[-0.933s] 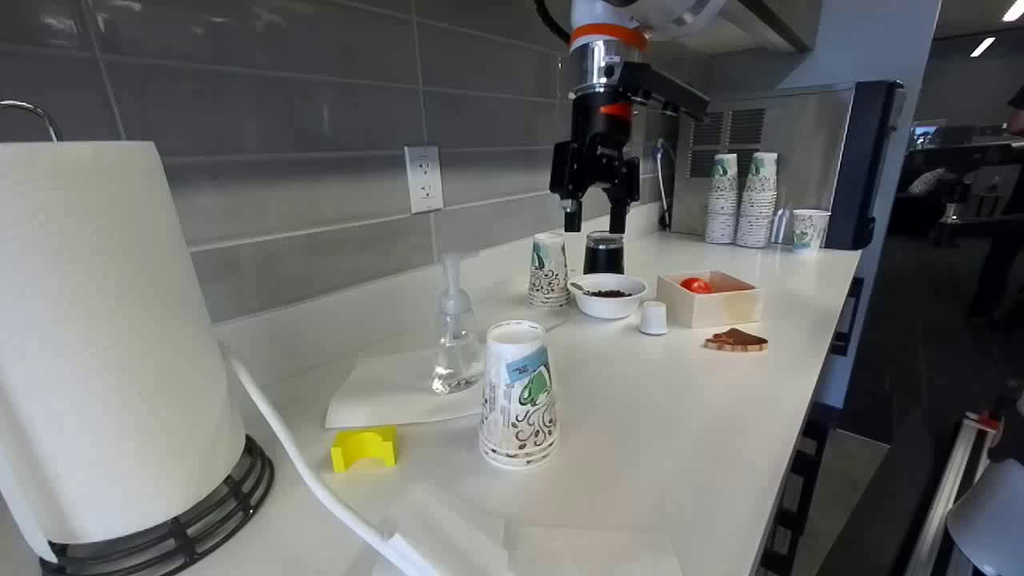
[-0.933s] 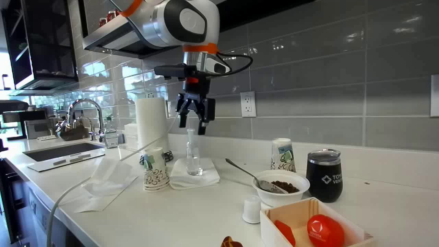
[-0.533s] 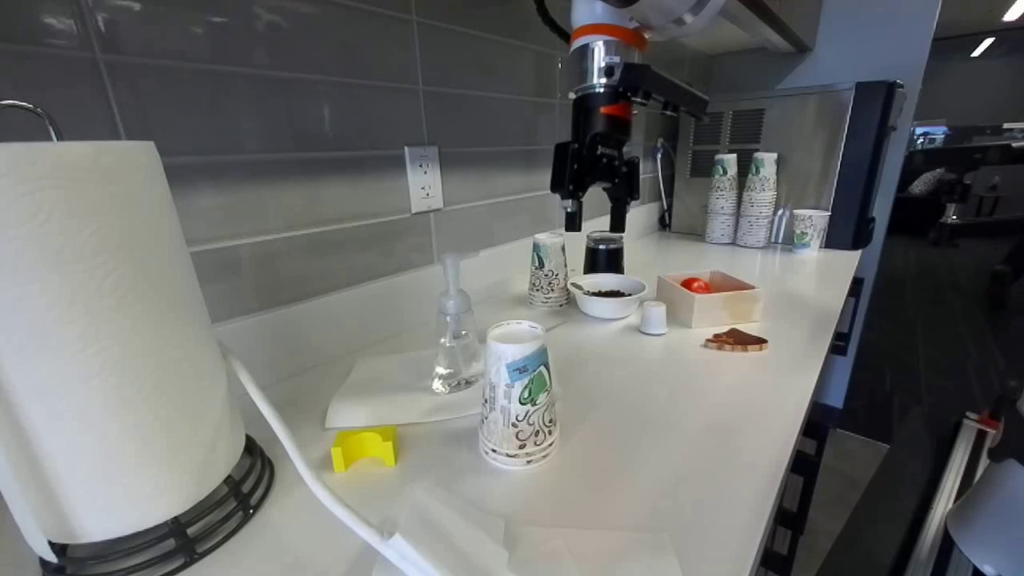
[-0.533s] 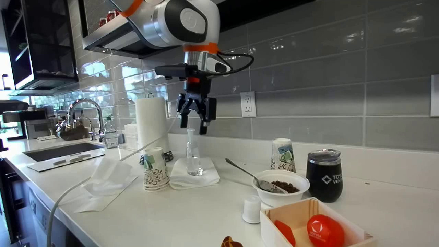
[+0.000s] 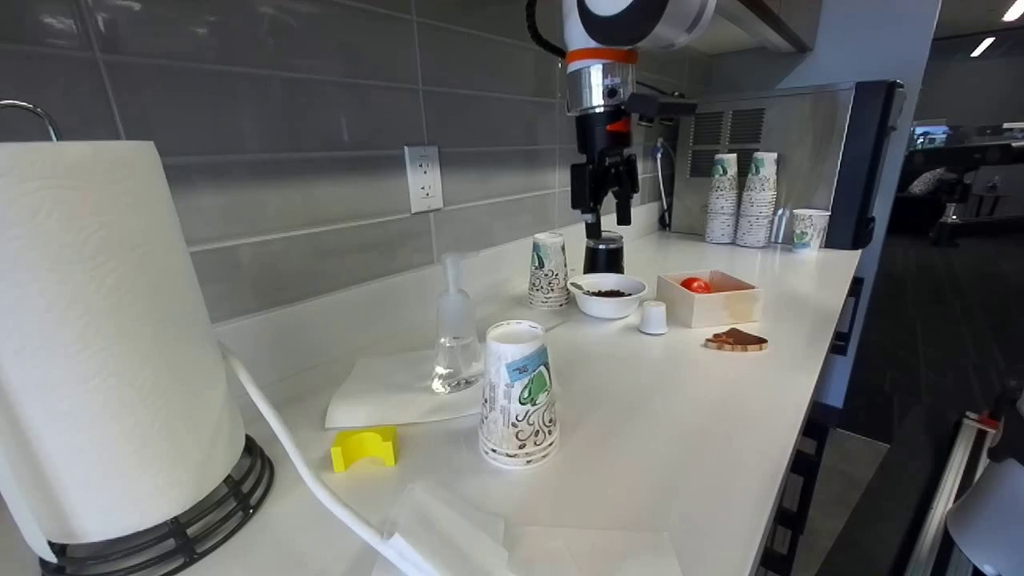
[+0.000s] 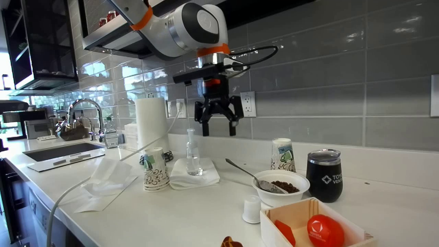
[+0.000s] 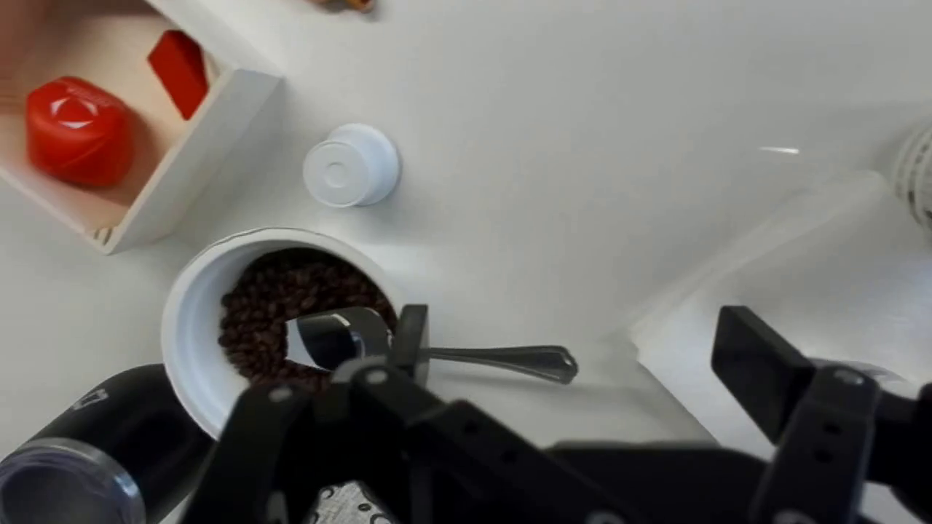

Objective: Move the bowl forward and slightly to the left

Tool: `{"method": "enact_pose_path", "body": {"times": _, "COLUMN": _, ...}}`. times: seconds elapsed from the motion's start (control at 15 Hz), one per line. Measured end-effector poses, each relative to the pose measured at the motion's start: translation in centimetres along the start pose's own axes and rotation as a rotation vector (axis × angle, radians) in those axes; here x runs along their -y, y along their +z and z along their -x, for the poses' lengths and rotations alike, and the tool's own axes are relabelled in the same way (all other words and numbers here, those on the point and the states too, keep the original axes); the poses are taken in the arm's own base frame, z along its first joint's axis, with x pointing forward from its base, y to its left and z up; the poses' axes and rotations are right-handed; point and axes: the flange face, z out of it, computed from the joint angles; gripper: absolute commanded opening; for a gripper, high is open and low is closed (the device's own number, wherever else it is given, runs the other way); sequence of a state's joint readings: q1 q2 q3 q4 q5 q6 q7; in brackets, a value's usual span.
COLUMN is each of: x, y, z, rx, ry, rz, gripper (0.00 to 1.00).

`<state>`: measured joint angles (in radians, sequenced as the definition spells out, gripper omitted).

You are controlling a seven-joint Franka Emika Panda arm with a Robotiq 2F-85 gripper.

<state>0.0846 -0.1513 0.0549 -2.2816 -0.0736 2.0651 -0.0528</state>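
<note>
Your black two-finger gripper (image 6: 219, 132) stands wide; below, to one side: one round white bowl (image 6: 279, 199); one rounded red piece (image 6: 325, 229) lettered "TOYOTA".

Gray tiled wall (image 6: 308, 103), white counter (image 6: 171, 216), dark floor (image 5: 920, 352).

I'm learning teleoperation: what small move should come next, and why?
Probably shift the open black gripper toward the shallow, round white bowl before lowering: the gripper hangs above the white countertop, and the wrist view shows the bowl outside the finger gap.

The gripper (image 6: 218, 131) has turned and shifted nearer the bowl (image 6: 275, 198).
</note>
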Motion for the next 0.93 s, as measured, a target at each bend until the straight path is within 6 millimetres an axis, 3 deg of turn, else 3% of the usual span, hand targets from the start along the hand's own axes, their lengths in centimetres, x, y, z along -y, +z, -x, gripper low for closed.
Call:
{"method": "enact_pose_path", "body": {"times": 0.47, "x": -4.9, "y": 5.2, "z": -3.0, "rx": 0.005, "ry": -0.248, "rz": 0.044, "gripper": 1.0}}
{"method": "enact_pose_path", "body": {"times": 0.93, "x": -7.2, "y": 11.3, "z": -6.0, "rx": -0.027, "ry": -0.351, "rz": 0.038, "gripper": 1.0}}
